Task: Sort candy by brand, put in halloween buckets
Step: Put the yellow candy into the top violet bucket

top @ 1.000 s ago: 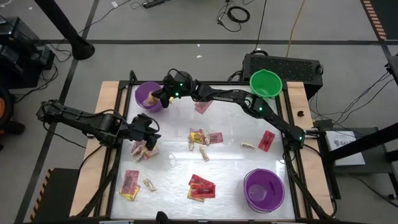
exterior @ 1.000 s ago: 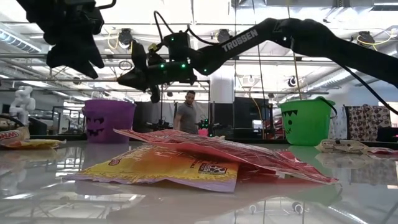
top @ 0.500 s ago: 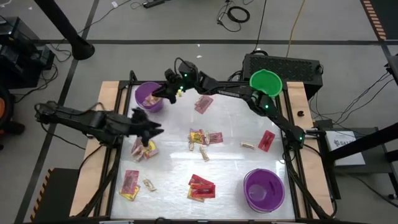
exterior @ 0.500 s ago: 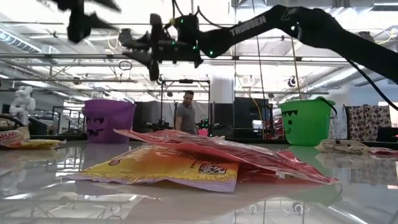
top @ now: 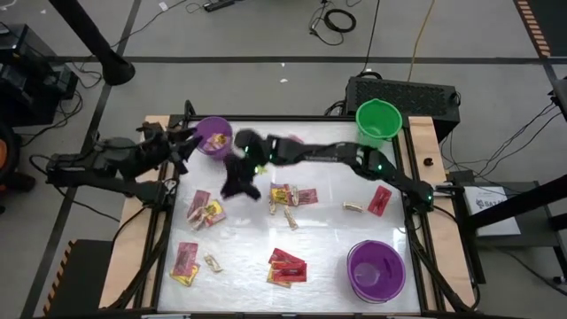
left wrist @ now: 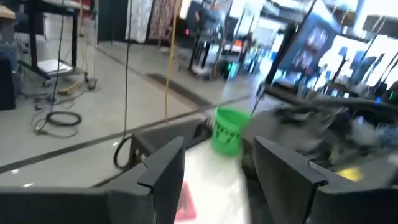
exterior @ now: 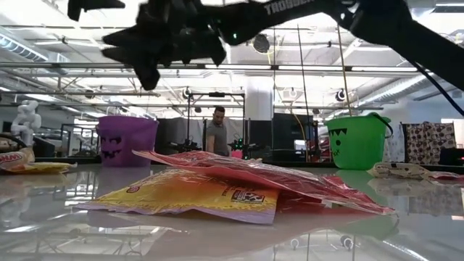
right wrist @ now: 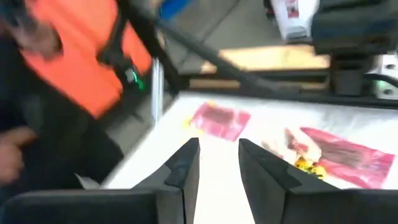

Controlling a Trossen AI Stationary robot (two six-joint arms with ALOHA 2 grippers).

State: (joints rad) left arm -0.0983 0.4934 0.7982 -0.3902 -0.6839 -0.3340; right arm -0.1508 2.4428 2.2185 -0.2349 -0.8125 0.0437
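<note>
Left gripper spread, empty, at table's far-left edge beside purple bucket. Right gripper parted, empty, swung from that bucket to open mid-table; candy scattered.

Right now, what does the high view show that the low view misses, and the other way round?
Only the high view shows the second purple bucket at the table's near right corner, the loose candy in the middle, and the left gripper beside the far-left purple bucket.

Only the low view shows the jack-o'-lantern faces on the buckets, a person standing in the room behind, and a yellow packet lying under red ones close to the lens.

Both show the green bucket, that far-left purple bucket, and the right gripper raised over the table.
</note>
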